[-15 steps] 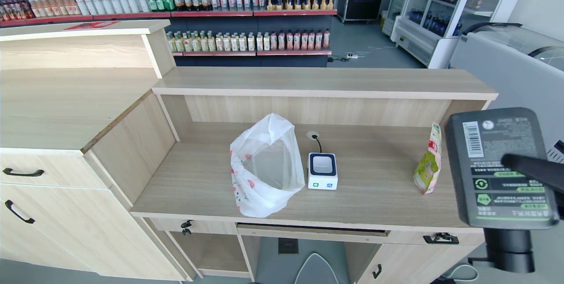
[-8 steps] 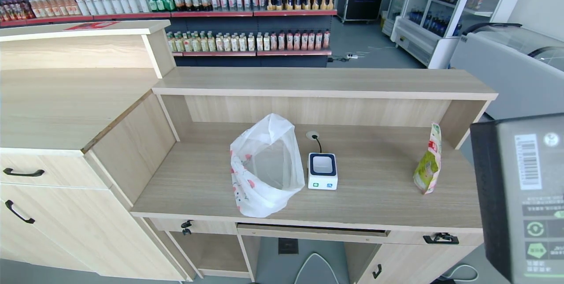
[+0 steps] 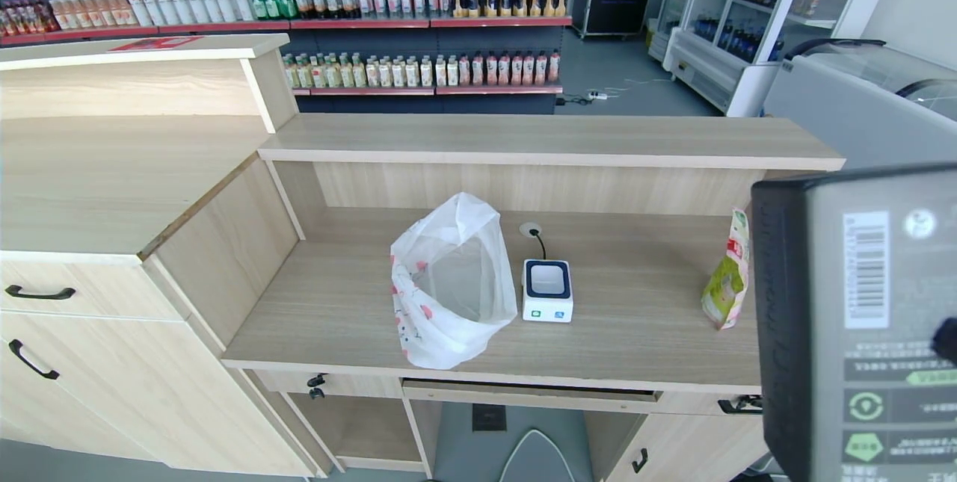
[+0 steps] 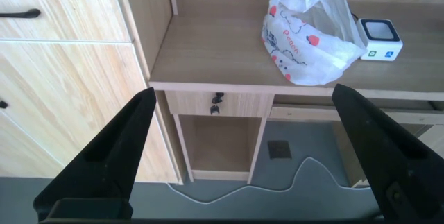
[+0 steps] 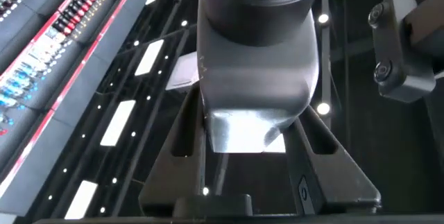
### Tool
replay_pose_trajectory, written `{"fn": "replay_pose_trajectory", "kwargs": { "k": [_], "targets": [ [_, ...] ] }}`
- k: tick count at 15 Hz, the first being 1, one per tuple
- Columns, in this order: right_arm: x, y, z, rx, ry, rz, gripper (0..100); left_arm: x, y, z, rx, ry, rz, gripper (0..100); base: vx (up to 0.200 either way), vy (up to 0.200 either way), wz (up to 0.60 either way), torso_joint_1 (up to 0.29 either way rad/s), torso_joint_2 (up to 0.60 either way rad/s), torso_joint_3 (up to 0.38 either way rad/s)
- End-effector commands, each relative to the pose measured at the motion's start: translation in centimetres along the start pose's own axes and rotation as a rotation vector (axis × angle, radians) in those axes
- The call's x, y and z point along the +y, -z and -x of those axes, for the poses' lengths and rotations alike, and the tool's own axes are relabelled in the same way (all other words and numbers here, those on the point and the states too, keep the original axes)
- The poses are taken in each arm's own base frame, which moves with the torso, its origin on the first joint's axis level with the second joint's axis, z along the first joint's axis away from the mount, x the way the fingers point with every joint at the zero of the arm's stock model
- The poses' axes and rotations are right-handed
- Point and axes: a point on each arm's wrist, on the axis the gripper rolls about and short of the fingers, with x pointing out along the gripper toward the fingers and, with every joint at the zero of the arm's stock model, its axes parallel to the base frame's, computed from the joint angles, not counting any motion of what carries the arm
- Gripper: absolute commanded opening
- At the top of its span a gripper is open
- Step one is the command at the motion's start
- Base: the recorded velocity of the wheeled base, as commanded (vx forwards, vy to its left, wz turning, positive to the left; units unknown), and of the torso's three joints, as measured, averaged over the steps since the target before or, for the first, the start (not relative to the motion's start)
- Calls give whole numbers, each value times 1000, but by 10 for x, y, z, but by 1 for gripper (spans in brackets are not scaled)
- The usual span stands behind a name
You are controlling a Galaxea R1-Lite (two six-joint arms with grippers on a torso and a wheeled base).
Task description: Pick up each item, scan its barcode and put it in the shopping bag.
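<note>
Right wrist view: right gripper (image 5: pixel 253 123) clamps the dark pack (image 5: pixel 257 44) between its jaws.

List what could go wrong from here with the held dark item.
The barcode on the dark item faces up toward the head camera, not the scanner; unless turned, the scan may fail.
The green pouch stands upright between that item and the scanner; a low sweep could topple it.
The shopping bag sits beside the scanner and could snag.

left gripper (image 4: pixel 243 96): fingers spread wide, angled forward and down
right gripper (image 5: pixel 251 134): raised near head camera, fingers clamped on black pack (image 3: pixel 822 332)
</note>
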Motion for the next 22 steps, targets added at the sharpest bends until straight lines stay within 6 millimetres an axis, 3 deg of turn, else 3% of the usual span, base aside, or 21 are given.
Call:
{"fn": "replay_pose_trajectory", "kwargs": {
  "k": [1,6,9,12,22],
  "targets": [
    [4,-7,-6,-36,-6,-11,0,0,0,0,1,0,1,100,0,0,0,0,0,0],
    [14,-7,-3,-32,-85,-14,0,0,0,0,1,0,1,100,0,0,0,0,0,0],
    [12,5,20,49,-171,-44,0,0,0,0,1,0,1,100,0,0,0,0,0,0],
    [2,3,43,10,-177,-60,0,0,0,0,1,0,1,100,0,0,0,0,0,0],
    [1,4,43,0,-161,-91,0,0,0,0,1,0,1,100,0,0,0,0,0,0]
  ]
}}
